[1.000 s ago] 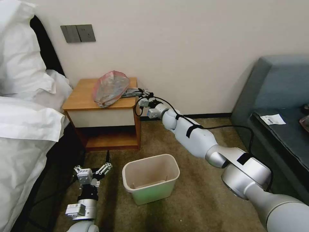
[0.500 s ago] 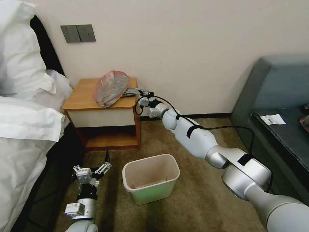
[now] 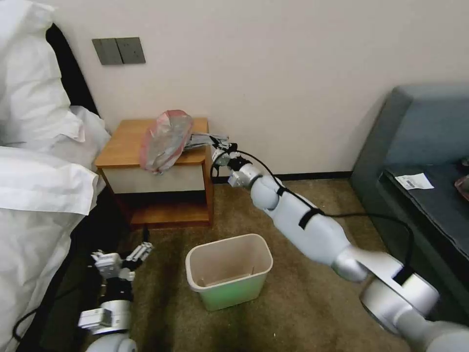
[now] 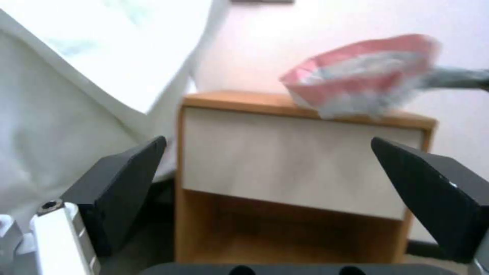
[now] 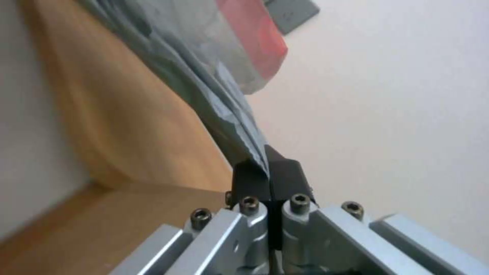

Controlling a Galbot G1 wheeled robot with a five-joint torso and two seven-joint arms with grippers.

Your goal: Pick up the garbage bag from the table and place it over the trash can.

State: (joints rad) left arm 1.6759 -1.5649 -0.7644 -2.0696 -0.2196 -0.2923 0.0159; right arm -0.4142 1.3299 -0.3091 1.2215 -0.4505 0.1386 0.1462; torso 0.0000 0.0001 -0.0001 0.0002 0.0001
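A white bed (image 3: 34, 161) fills the robot's left side, its bedding hanging down beside the bench (image 3: 124, 142). A grey-blue sofa (image 3: 420, 161) stands on the robot's right with a white slip of paper (image 3: 414, 181) on its seat. A pale wall (image 3: 273, 73) runs behind, carrying a grey switch plate (image 3: 118, 50) above the bench.

The bench sits between bed and sofa, against the wall, with a white drawer front and an open lower shelf. In front of it, on the brown carpet (image 3: 303, 298), stands the bin (image 3: 228, 276) (green outside, beige inside), well apart from the bench and with nothing across its mouth.

The right arm stretches from the lower right, passing to the right of the bin, up to the bench's right edge. The bag (image 3: 165, 139) lies crumpled on the bench top, its pink-banded end lifted and drooping over the front edge onto the drawer front; its grey tail runs right to the right hand (image 3: 218, 143), whose fingers (image 5: 252, 179) are pressed together on a pinch of the plastic.

The left hand (image 3: 122, 255) is held level, well above the floor, between bed and bin, jaws spread wide around nothing, facing the bench.
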